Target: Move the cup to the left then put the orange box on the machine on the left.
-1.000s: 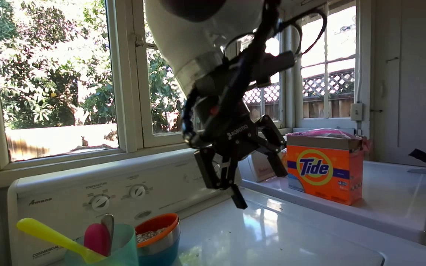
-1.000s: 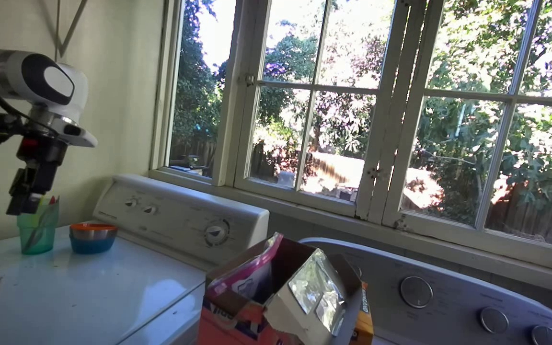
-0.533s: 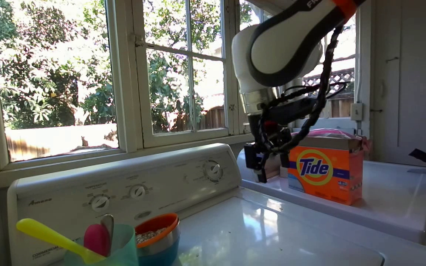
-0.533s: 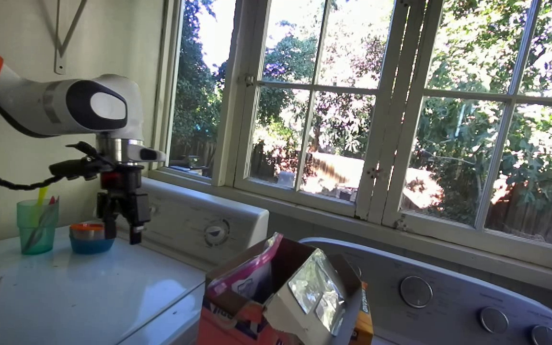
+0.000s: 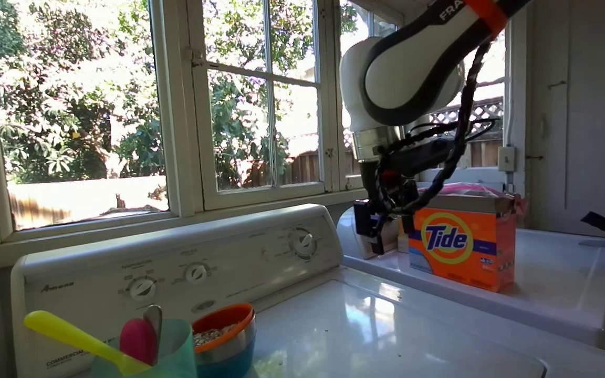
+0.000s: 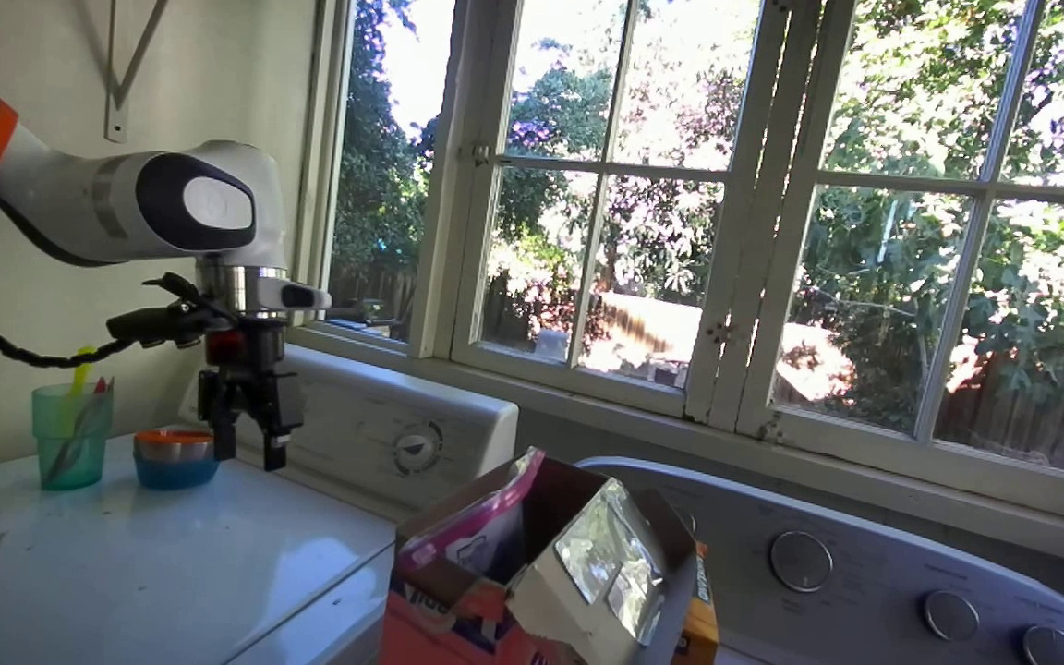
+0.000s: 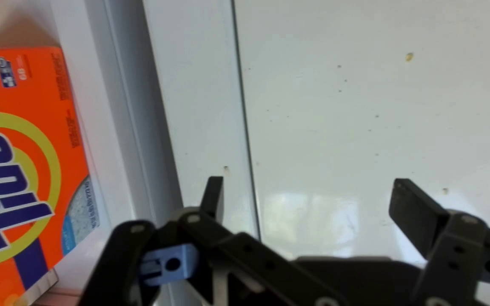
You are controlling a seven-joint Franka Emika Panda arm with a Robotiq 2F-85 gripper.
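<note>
The orange Tide box (image 5: 457, 241) stands on the far machine (image 5: 560, 283) in an exterior view. It also shows, top open, in an exterior view (image 6: 449, 628) and at the left of the wrist view (image 7: 41, 127). A teal cup (image 5: 176, 346) with spoons and a shorter orange-rimmed cup (image 5: 237, 352) stand close together on the Amana machine (image 5: 386, 331). Both the teal cup (image 6: 70, 453) and the orange-rimmed cup (image 6: 176, 466) are left of the gripper (image 6: 250, 454) there. My gripper (image 5: 393, 239) is open and empty, pointing down above the Amana lid. The wrist view shows bare lid between the fingertips (image 7: 309, 189).
The Amana control panel (image 5: 260, 257) rises along the back, below the windows. A gap (image 7: 147, 102) separates the two machines. A yellow-orange carton (image 6: 703, 610) stands behind the Tide box. The other machine's panel with knobs (image 6: 802, 562) is at the right.
My gripper has moved away from the cups toward the Tide box and turned from tilted to pointing down. It shifted only slightly in the last half second. Cups and box have not moved.
</note>
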